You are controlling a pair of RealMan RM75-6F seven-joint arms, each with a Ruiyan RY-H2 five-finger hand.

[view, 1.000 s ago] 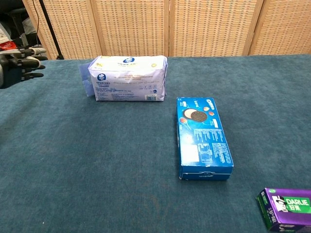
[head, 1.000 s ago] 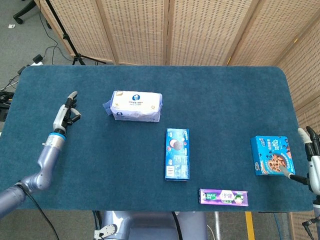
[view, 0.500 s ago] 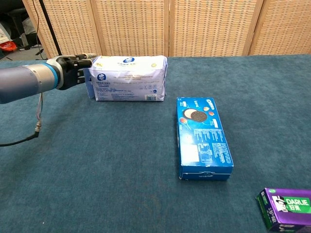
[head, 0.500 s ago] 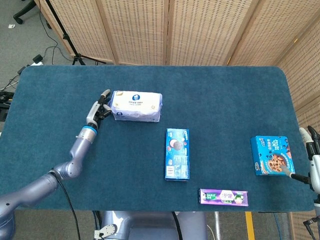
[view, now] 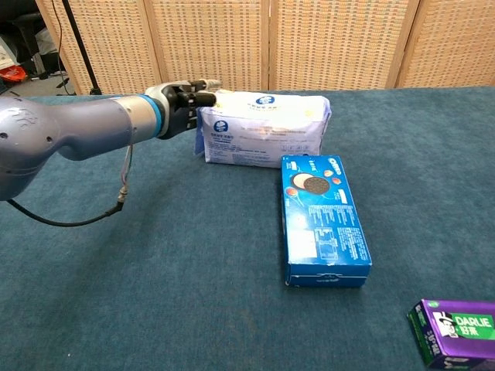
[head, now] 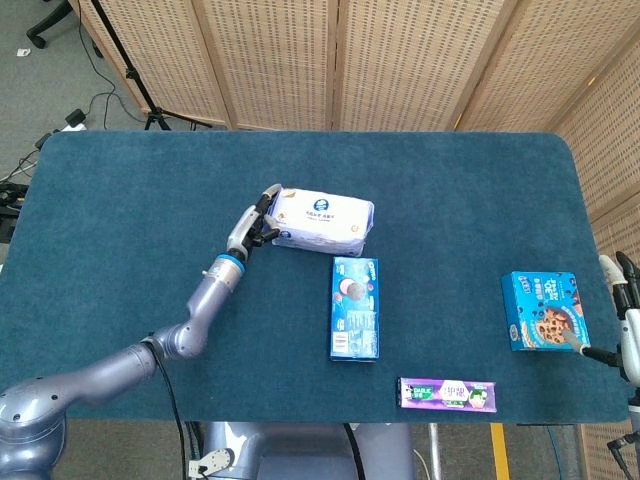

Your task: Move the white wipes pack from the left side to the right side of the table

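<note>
The white wipes pack point(head: 323, 221) lies flat near the middle of the table point(head: 120, 200), its near edge just beside or touching the far end of the blue cookie box point(head: 354, 307). The left robot hand point(head: 252, 225) presses against the pack's left end; its fingers look loosely apart rather than wrapped around it, which suggests a sideways push across the cloth, not a lift. That route seems awkward, since the cookie box sits close along the way. The pack's printing is too small to read. A purple box point(view: 456, 328) near the front edge reads "DARLIE". A second blue cookie box point(head: 543, 309) lies far right, beside the right robot hand point(head: 622, 300), which holds nothing, fingers apart.
</note>
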